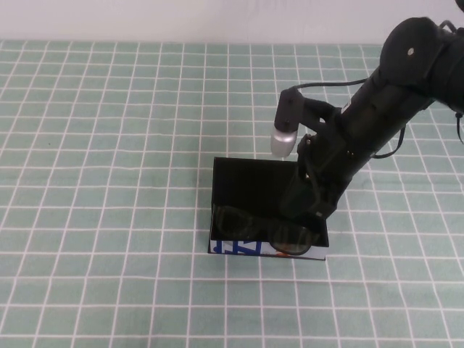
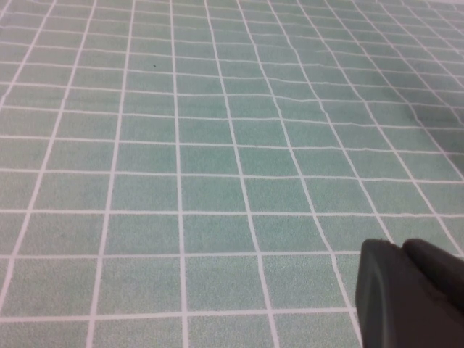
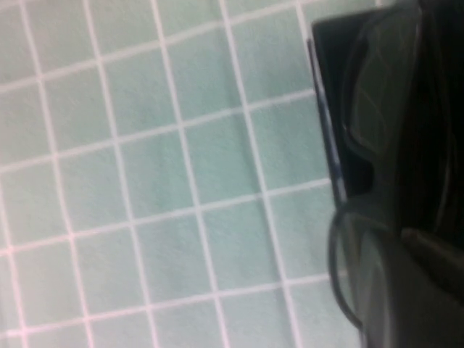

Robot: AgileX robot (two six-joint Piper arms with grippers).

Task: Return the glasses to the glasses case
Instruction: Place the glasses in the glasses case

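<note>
1. In the middle of the high view, the glasses case point(image 1: 268, 210) lies on the green checked cloth point(image 1: 109, 181), its white front edge point(image 1: 243, 249) with blue and orange print facing the robot and its black flap lid point(image 1: 250, 181) open behind.
2. The glasses point(image 1: 264, 233) sit just behind that white edge, along the front of the case, lenses facing forward. They look low in the case but the right lens seems to ride on or above the front edge, so I judge them not yet fully seated.
3. The right gripper point(image 1: 308, 214) is down at the right end of the frame, over the case. The right wrist view shows a dark lens point(image 3: 384, 109) and the case rim close beneath it. Its fingers are clamped on the frame.
4. To do this step well: lower the right end until the frame rests level inside the walls, keep the frame parallel to the front edge, and let go only when both lenses sit below the rim. Lift straight up afterwards so the frame is not dragged out, and the flap can close without catching.
5. The left gripper point(image 2: 409, 293) is parked well apart over bare cloth; only 1 dark corner of it shows, so its state is unclear.
</note>
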